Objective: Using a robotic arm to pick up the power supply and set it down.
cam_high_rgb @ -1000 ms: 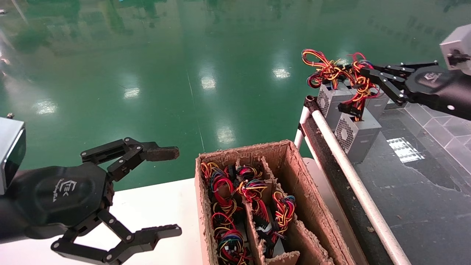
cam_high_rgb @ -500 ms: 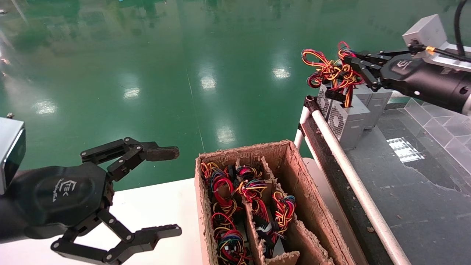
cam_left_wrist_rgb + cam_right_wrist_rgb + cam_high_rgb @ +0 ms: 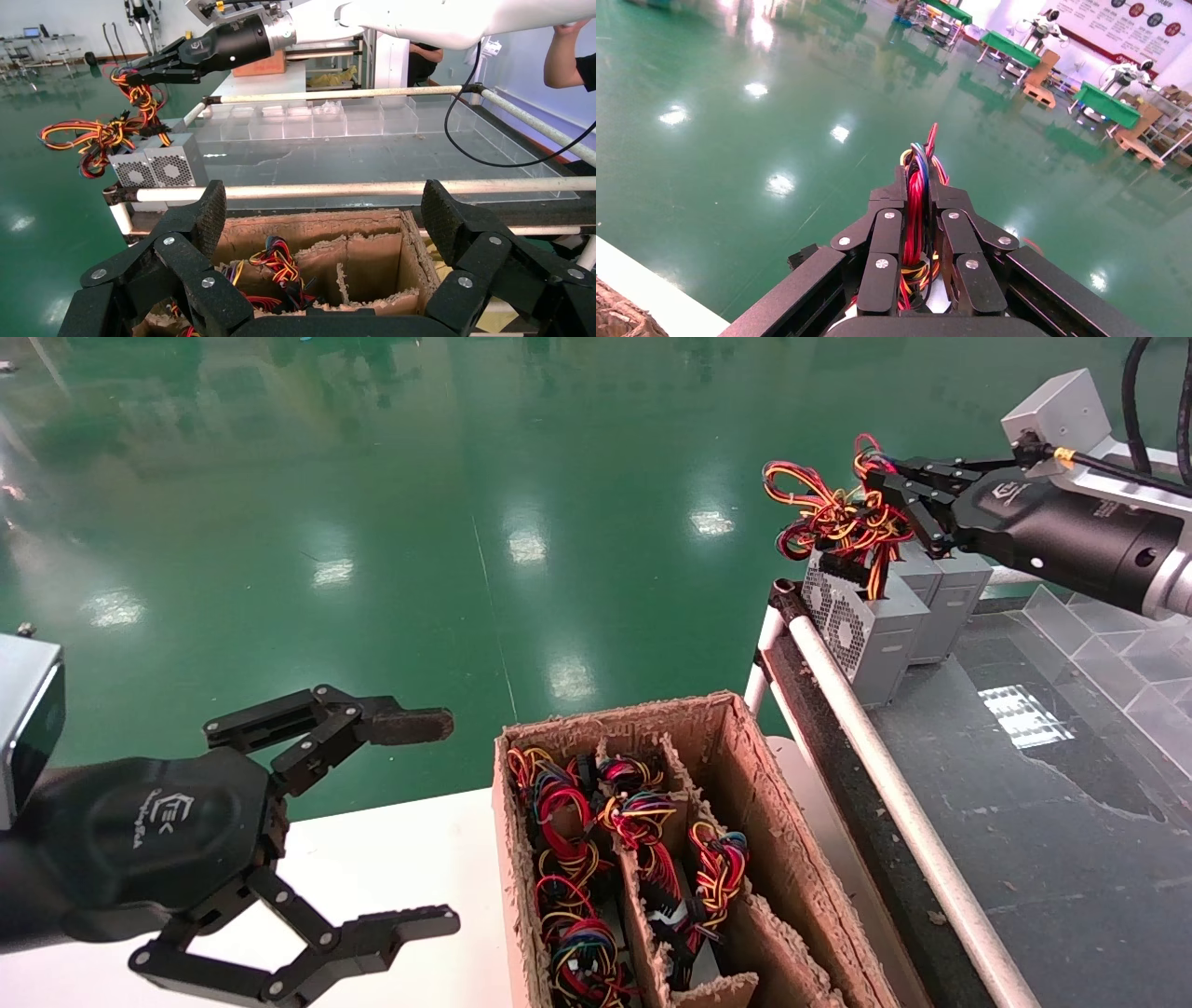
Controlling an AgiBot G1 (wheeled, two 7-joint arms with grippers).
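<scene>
The grey power supply [image 3: 871,621] stands upright at the far end of the dark work surface [image 3: 1024,822], close beside other grey units [image 3: 945,598]. Its coloured wire bundle [image 3: 838,519] rises from the top. The robotic arm's right gripper [image 3: 889,477] is shut on that bundle above the unit. In the right wrist view the red and yellow wires [image 3: 916,210] are pinched inside my right gripper [image 3: 917,186]. From the left wrist view the same power supply [image 3: 176,161] stands below the right gripper [image 3: 137,70]. My left gripper [image 3: 424,822] hovers open and empty over the white table.
A worn cardboard box [image 3: 745,747] with dividers holds several wired units between the white table [image 3: 372,859] and a white rail [image 3: 885,756]. Clear plastic partitions [image 3: 1099,617] lie on the surface's right. A person [image 3: 569,49] stands beyond the far side.
My right gripper has moved the power supply by its wires a little farther away from me, beside the other units. The left arm has not moved.
</scene>
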